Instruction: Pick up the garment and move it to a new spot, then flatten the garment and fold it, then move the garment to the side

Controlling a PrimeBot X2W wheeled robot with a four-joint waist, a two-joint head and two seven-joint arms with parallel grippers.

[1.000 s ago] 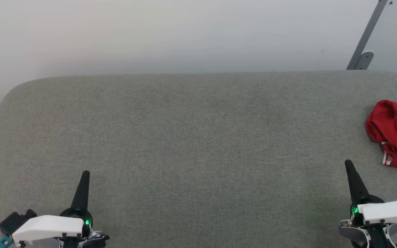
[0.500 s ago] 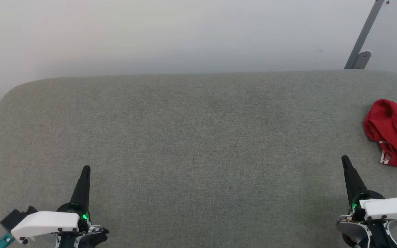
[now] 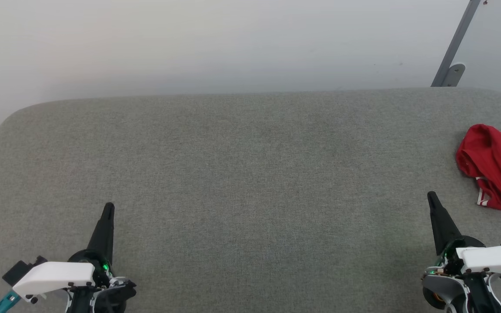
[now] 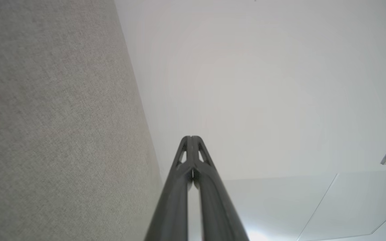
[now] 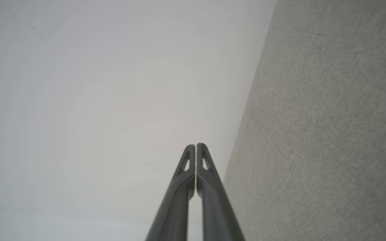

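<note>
My left gripper [image 3: 108,208] sits at the near left of the grey padded table [image 3: 250,174]. Its two dark fingers are pressed together into a single point that aims away from me, and they hold nothing. Just behind them are its white cover [image 3: 52,276] and a small green light [image 3: 105,266]. In the left wrist view the fingers [image 4: 176,201] meet at their tips, with the table's fabric along one side.

My right gripper [image 3: 431,198] is at the near right, well apart from the left one. Its fingers are also closed tight against each other and empty, leaning slightly to the left as they point forward. In the right wrist view the two tips touch, with only a hairline seam between them, and the table's weave runs down one side.

Between the grippers and beyond them lies bare grey cloth.

The shirt [image 3: 498,167] lies farther out on the right side of the table, beyond my right gripper and to its right, apart from it. It is a crumpled bright red heap, cut off by the picture's right edge. A white band [image 3: 482,199] with thin red stripes shows at its nearer left corner.

Past the table's rounded far edge stands a plain pale wall [image 3: 233,43]. A slanted grey metal bar [image 3: 455,43] rises at the far right.
</note>
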